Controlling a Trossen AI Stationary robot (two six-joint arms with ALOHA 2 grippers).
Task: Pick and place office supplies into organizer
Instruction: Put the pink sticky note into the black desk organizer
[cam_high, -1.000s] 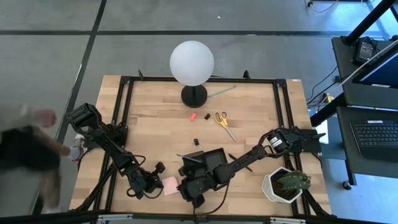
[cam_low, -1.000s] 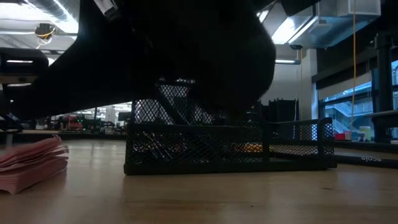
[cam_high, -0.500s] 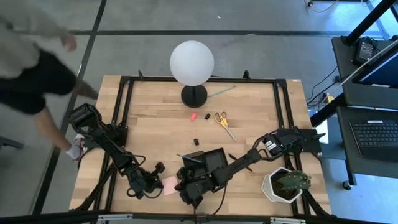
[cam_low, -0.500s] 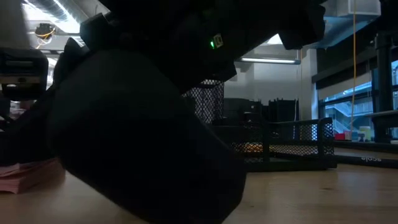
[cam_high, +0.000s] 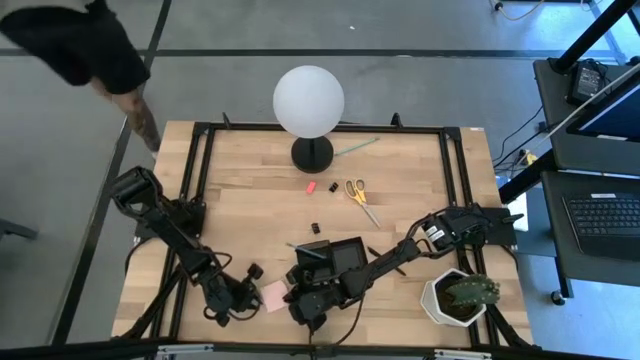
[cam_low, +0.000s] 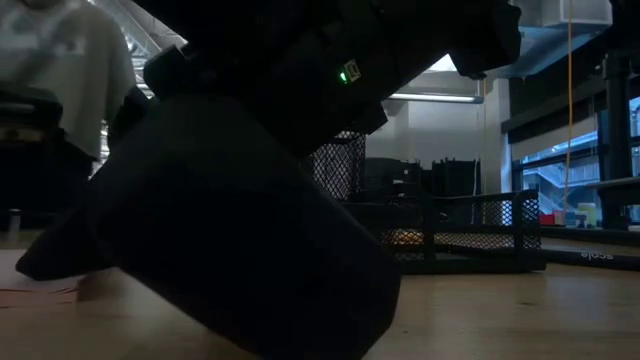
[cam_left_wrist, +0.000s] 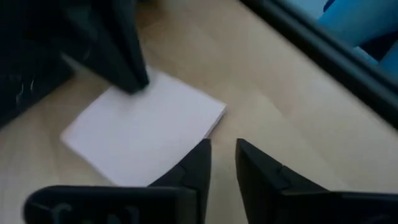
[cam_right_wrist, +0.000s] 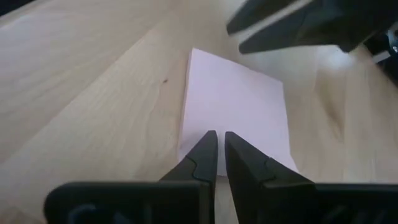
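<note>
Sticky notes — the pink pad (cam_high: 273, 296) — lie flat on the wood at the near edge of the table (cam_high: 250, 190), just to the left of the black organizer (cam_high: 330, 258), and both arms crowd round them. A second ago the left gripper (cam_left_wrist: 222, 154) sat pinched shut by the pad; now its two fingers stand a little apart with bare table showing between them, one tip right at the pad's edge, holding nothing. The right gripper (cam_right_wrist: 217, 144) has dropped a little and hangs low over the opposite side of the pad, its fingers nearly together and empty too.

My reading is that the left arm is parting its fingers to take the pad by its edge, while the right one may be there to steady it — a flat pad on a flat table is awkward to get under. A person (cam_high: 85, 45) who was beside the table has walked off toward the far left corner.

Little is done yet: the scissors (cam_high: 359, 196) and some small bits lie out in the middle of the table, well short of the organizer.
</note>
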